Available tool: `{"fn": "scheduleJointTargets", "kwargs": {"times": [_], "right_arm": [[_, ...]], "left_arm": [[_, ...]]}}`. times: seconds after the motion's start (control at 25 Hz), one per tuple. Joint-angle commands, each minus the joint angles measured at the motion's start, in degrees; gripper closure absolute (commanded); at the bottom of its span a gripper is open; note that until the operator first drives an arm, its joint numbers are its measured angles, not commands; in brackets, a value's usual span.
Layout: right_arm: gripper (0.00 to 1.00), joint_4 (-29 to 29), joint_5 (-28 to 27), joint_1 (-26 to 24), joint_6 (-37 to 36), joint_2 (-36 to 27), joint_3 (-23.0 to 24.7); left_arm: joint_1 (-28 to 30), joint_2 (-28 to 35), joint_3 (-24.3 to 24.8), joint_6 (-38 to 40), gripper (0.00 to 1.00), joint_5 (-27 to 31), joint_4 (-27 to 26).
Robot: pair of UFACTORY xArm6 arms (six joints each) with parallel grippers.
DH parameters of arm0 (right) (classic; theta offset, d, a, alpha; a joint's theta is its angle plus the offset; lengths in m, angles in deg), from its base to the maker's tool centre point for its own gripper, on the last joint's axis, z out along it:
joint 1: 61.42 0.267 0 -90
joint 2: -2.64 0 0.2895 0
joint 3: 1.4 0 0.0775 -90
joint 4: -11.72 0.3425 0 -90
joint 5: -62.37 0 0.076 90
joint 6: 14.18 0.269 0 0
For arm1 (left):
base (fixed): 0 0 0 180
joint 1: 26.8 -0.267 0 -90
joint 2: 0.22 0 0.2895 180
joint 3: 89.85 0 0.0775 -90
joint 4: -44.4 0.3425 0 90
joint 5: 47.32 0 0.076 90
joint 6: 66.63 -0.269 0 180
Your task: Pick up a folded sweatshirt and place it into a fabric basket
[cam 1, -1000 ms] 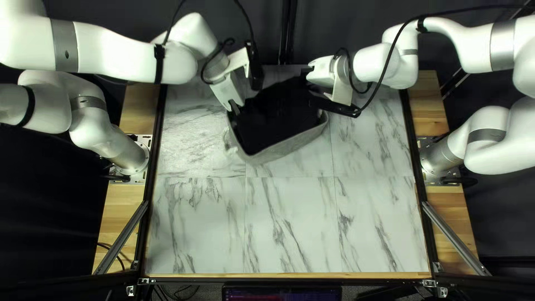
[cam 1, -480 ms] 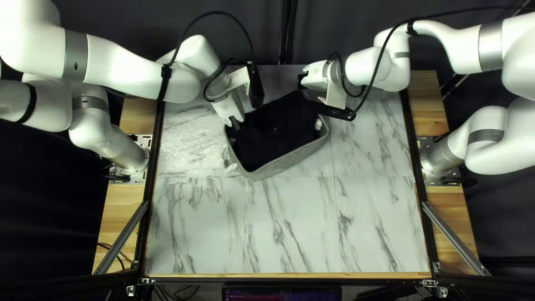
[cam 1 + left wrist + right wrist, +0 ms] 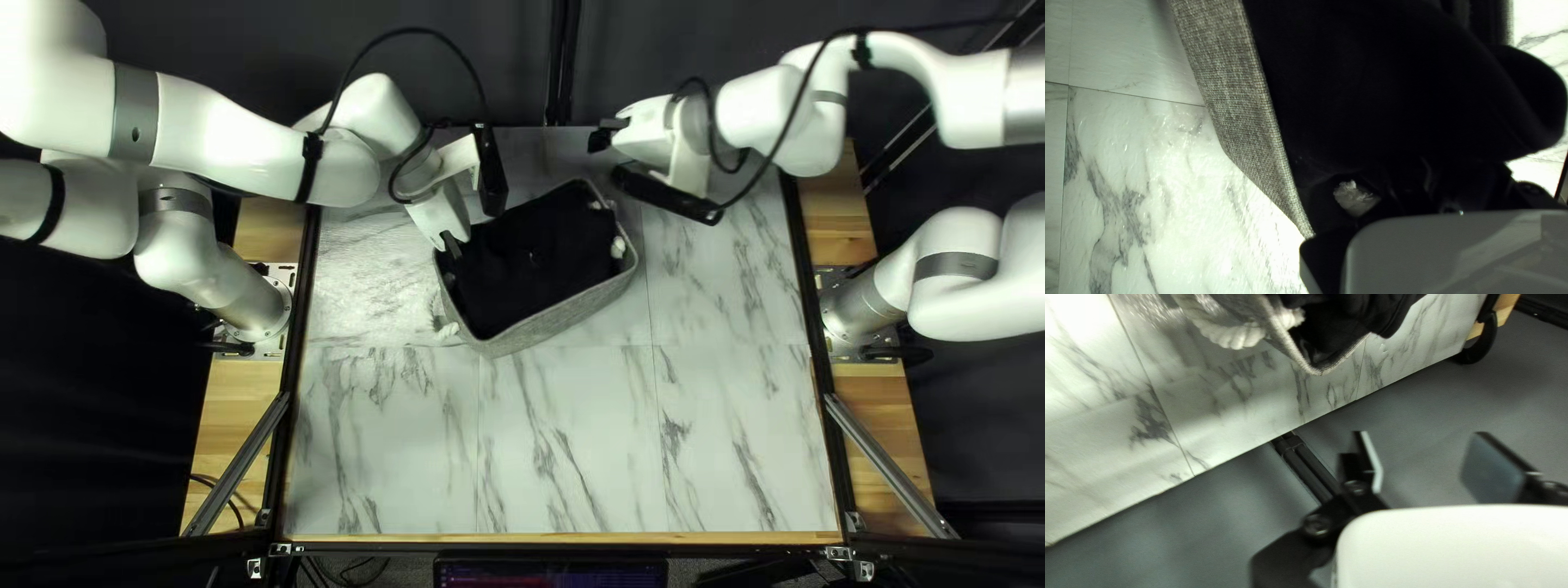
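Recorded since the earlier frame: withdrawal of the right tool from the basket toward the far edge and the right of the top left view, with slight displacement of the left tool and the basket toward that view's left. Noted behind the far edge, a dark curtain. Noted below it, a marble-patterned tabletop. Found raised above opposite sides, the white left arm and right arm. Located toward the far part of the tabletop: the gray fabric basket, upright and set obliquely. Confirmed inside the basket: the black sweatshirt, filling much of the opening, with a thick rounded fold in the left wrist view. Observed the left tool at the basket's left end, amid dark cloth and shadow; cannot tell whether closed, apart or clamped on anything. Observed the right tool apart from the basket, fingers spread wide with nothing between them. Seen at the basket's two ends, white rope handles. Seen close to the left tool in its wrist view, a small whitish tuft; cannot determine exact nature.
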Motion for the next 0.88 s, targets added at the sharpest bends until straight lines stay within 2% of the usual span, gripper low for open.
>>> {"fn": "scheduleJointTargets", "kwargs": {"times": [0.04,0.16,0.32,0.6,0.76,0.88], "right_arm": [[0.00,8.7,-8.1,1.1,0.7,-6.0,-0.4],[0.00,10.9,-11.9,0.8,3.8,-8.7,-1.3],[0.00,11.9,-13.7,1.0,7.6,-10.4,-0.9],[0.00,18.7,-16.6,-1.4,5.8,-10.2,-0.8],[0.00,18.7,-20.7,-1.3,7.7,-9.2,-3.7],[0.00,18.7,-20.7,-1.3,7.7,-9.2,-3.7]], "left_arm": [[0.9,1.1,1.7,-0.3,1.00,-1.7,0.8],[2.7,-0.1,2.4,0.2,1.00,-4.9,2.0],[4.2,-1.2,2.7,1.5,1.00,-7.0,3.9],[8.0,-2.5,4.8,4.0,1.00,-11.8,8.8],[9.5,-4.5,5.0,3.6,1.00,-14.0,11.5],[9.7,-4.8,4.4,3.7,1.00,-13.7,13.0]]}}
